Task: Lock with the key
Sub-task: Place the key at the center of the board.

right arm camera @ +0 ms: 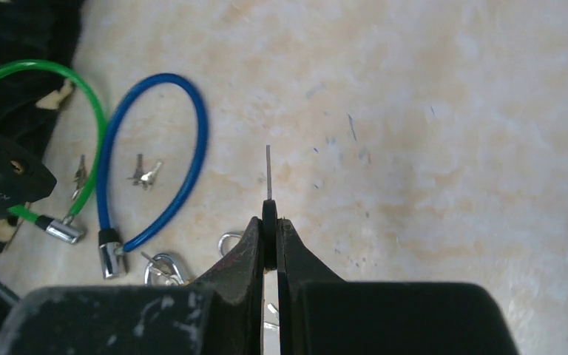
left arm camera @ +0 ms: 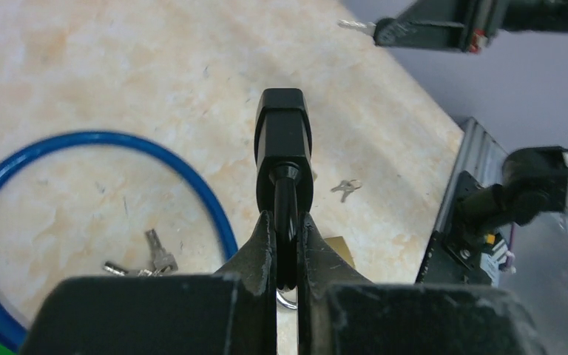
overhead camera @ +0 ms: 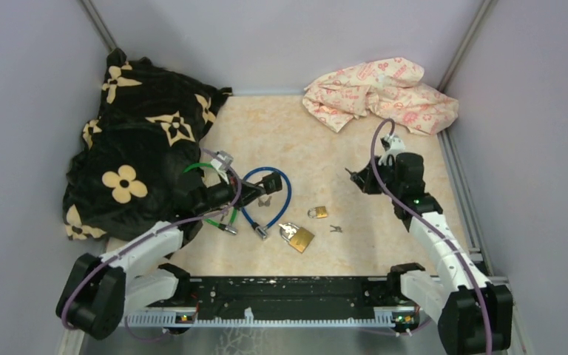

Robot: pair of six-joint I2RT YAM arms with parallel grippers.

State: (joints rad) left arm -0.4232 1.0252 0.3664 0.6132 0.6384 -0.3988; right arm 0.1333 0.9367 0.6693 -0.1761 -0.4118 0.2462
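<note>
Key (right arm camera: 268, 176) is pinched in the closed right gripper (right arm camera: 270, 224), blade out, well apart from the black lock (left arm camera: 284, 126) clamped aloft by the left gripper (left arm camera: 287, 225). Line the blade squarely with the lock before pushing in, and hold the lock steady.

Both arms share one build: white shells on the long links, seen on the left arm (overhead camera: 148, 250) at lower left and the right arm (overhead camera: 438, 238) at lower right, with bulky black joints. A purple cable (overhead camera: 376, 155) loops along each. A green light (overhead camera: 416, 200) glows mid-right. The right gripper (right arm camera: 270, 220) has black wedge-shaped fingers (right arm camera: 245, 255).
</note>
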